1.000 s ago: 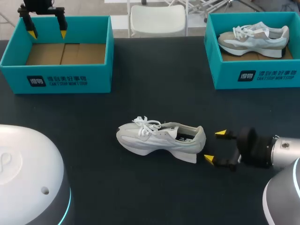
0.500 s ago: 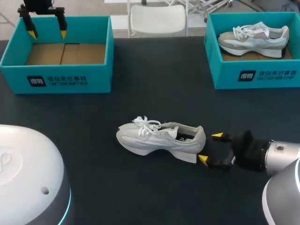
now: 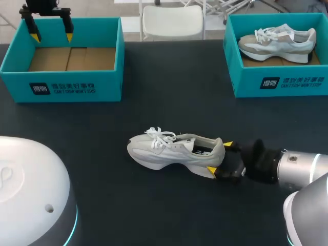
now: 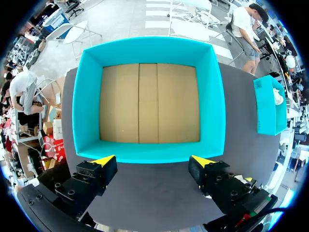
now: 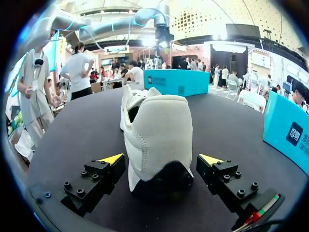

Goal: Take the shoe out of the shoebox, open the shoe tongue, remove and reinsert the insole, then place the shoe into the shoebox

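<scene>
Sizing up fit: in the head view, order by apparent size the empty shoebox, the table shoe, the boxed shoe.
1. Empty shoebox
2. Shoe on the table
3. Boxed shoe
The shoes look close; the boxed one sits farther away, so unsure.

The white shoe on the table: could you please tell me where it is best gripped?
Probably the heel, approached from behind: the shoe stands upright with its narrow heel facing the right gripper, whose open fingers flank it.
</scene>
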`<state>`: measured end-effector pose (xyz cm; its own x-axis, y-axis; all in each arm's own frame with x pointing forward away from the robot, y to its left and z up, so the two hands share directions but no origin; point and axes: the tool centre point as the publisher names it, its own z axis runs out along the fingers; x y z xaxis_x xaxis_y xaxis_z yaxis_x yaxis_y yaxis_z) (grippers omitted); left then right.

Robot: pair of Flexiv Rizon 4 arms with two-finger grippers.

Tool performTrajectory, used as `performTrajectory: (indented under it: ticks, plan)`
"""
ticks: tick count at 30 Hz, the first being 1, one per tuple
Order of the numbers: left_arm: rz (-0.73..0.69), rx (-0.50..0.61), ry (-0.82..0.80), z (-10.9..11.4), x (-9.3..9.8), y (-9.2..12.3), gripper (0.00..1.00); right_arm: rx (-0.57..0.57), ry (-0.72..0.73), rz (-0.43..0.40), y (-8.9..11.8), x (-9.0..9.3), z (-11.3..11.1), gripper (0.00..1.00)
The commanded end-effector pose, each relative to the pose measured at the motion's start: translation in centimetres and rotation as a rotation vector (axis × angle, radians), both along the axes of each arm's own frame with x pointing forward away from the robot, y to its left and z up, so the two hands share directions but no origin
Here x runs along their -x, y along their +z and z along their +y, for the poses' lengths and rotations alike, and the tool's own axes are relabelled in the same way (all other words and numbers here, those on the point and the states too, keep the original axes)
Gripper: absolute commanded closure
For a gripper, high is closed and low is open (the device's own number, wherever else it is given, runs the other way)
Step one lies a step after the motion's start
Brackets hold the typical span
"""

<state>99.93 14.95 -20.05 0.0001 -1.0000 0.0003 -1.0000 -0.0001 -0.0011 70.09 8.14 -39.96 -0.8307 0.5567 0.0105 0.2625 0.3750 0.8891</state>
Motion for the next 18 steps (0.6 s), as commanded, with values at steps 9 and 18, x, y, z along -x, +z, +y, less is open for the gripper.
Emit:
performTrajectory:
  ticks: [9,18]
  plan:
    - [0.0,0.0,0.0,0.0,0.0,0.0,0.0,0.009,0.048,0.036,-1.5,-1.5,3.2,0.0]
    - [0.0,0.0,0.0,0.0,0.0,0.0,0.0,0.017,0.069,0.047,-2.7,-1.7,4.3,0.65]
